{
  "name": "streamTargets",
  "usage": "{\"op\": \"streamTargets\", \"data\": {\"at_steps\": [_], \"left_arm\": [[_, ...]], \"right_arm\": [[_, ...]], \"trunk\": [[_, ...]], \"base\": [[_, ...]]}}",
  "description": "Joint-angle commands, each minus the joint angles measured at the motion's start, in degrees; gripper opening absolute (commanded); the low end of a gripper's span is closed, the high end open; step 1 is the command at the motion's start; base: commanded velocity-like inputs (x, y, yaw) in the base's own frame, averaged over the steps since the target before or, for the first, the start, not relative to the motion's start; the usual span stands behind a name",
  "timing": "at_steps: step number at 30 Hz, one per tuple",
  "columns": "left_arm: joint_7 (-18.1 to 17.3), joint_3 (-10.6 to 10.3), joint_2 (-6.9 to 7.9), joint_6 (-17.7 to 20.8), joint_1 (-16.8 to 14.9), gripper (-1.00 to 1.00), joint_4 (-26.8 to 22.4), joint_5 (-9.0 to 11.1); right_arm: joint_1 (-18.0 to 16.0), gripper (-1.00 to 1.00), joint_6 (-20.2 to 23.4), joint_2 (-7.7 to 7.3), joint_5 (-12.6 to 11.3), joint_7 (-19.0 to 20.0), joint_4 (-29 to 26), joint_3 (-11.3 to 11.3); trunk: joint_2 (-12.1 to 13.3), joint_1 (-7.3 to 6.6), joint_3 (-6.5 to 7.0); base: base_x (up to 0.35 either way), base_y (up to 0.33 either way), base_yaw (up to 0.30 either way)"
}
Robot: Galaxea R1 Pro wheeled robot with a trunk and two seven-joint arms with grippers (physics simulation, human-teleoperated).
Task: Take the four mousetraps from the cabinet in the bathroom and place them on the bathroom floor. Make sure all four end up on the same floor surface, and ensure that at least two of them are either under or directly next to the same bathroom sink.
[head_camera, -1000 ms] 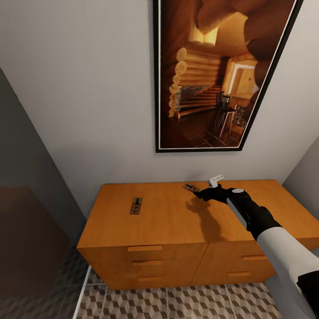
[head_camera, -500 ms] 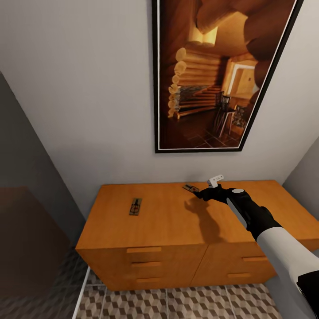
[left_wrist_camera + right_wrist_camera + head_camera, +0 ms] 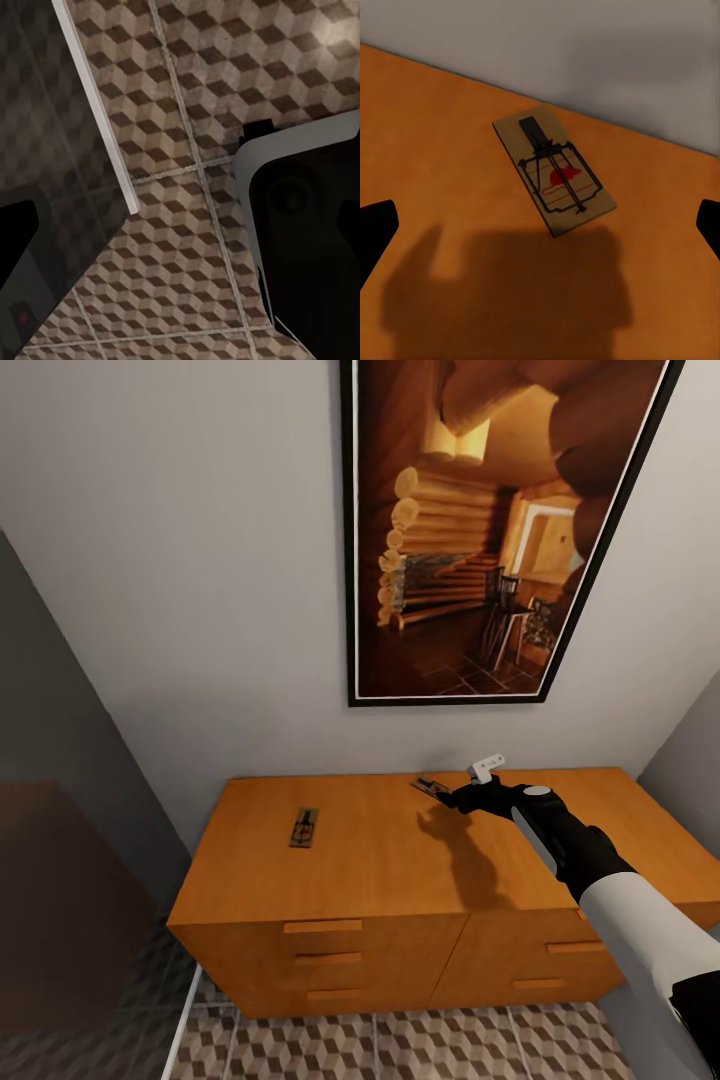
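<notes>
2 mousetraps on cabinet (image 3: 400, 860): left mousetrap (image 3: 306, 826) clear, far mousetrap (image 3: 432, 785) partly hidden behind right hand (image 3: 462, 797) (fingers (image 3: 375, 229) spread apart, tips cut off). Left hand's state: cannot tell.

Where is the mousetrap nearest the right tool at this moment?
In the head view the mousetrap lies flat near the back edge of the cabinet top, close to the wall, just ahead of the right tool.
</notes>
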Motion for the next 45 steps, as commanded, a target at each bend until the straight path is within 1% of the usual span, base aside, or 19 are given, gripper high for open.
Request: {"op": "streamTargets", "data": {"at_steps": [1, 13, 34, 45], "left_arm": [[0.0, -0.48, -0.04, -0.35, -0.08, 1.0, 0.19, 0.47], [0.0, -0.48, -0.04, -0.35, -0.04, 1.0, 0.19, 0.47], [0.02, -0.48, -0.04, -0.36, -0.05, 1.0, 0.19, 0.47], [0.01, -0.48, -0.04, -0.35, -0.03, 1.0, 0.19, 0.47]], "right_arm": [[-0.06, 1.0, 0.36, -0.07, -0.59, -0.13, -0.07, 0.21], [-0.05, 1.0, 0.33, -0.07, -0.59, -0.13, -0.07, 0.21], [-0.05, 1.0, 0.33, -0.07, -0.67, 0.06, -0.07, 0.21], [-0.06, 1.0, 0.33, -0.07, -0.44, 2.53, -0.07, 0.15]], "trunk": [[-0.11, 0.03, -0.11], [-0.11, 0.03, -0.11], [-0.11, 0.03, -0.17], [-0.11, 0.03, -0.72]], "base": [[0.006, -0.001, 0.0], [0.09, 0.0, 0.0], [0.005, 0.0, 0.0], [0.0, 0.0, 0.0]]}}
